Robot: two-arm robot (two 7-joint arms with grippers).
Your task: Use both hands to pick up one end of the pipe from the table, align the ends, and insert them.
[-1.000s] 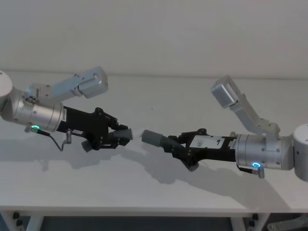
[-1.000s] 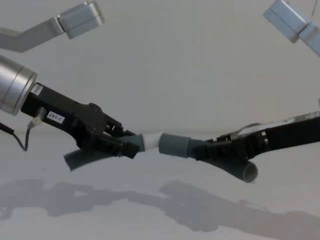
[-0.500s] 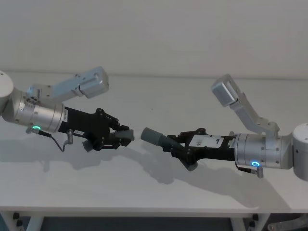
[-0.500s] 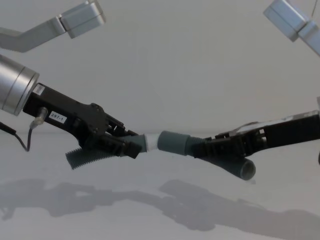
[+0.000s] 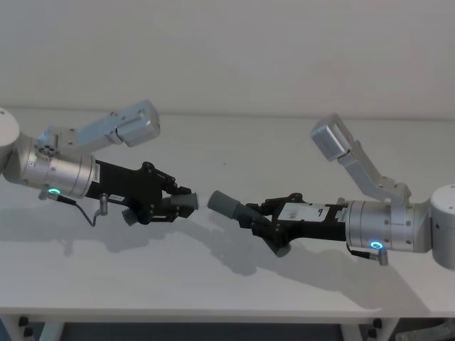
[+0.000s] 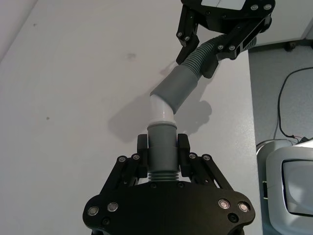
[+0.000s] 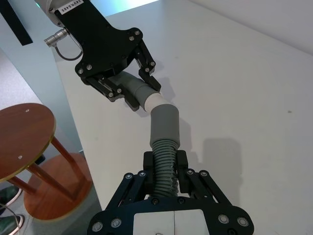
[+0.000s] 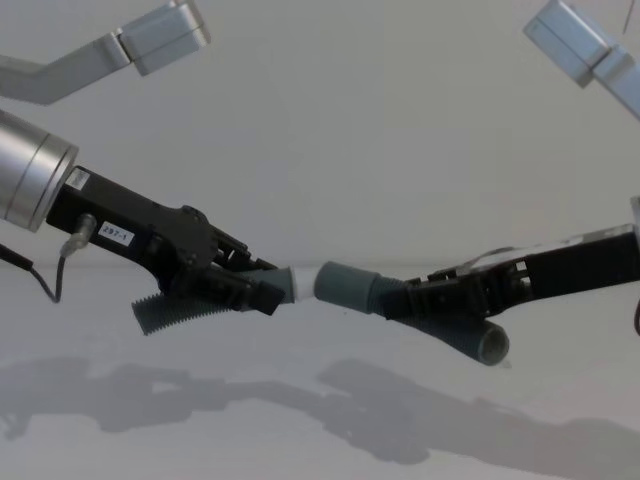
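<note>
Between the two grippers, above the table [image 5: 213, 284], whitish tip [image 8: 297, 281] and collar mouth [image 8: 345, 284] nearly meeting, a slight gap showing from the chest view. Held off the surface, both pieces.

Left gripper [image 5: 165, 206]: clamped around the smooth collar of its ribbed piece [image 8: 180, 312], whitish tip poking out just ahead of the fingertips, ribbed tail hanging back below the jaws. Right gripper [image 5: 264, 222]: clamped on the corrugated neck of the other pipe piece [image 8: 400, 300], wide dark grey collar reaching forward of the fingertips, open far end trailing below and behind.

Judging from the wrist views: not yet coaxial. Collar [image 6: 177, 87] set at an angle to the tip [image 6: 160, 110], meeting it off-line rather than square; same kink visible from the right wrist, collar [image 7: 164, 125] against tip [image 7: 152, 102].

Risks from here, as estimates:
- Pushing forward with this angle left in: tip likely to catch on the collar rim and jam or glance off to one side.
- Corrugated neck between right jaws and collar: probably flexible, so apt to buckle or bend under axial load instead of passing the push on.
- Short hold on a smooth round collar at the left: possible slip or rotation within the jaws if force builds.
- Partial seating mistaken for full insertion.

Likely needed first: squaring the two axes, then a slow straight closing.
</note>
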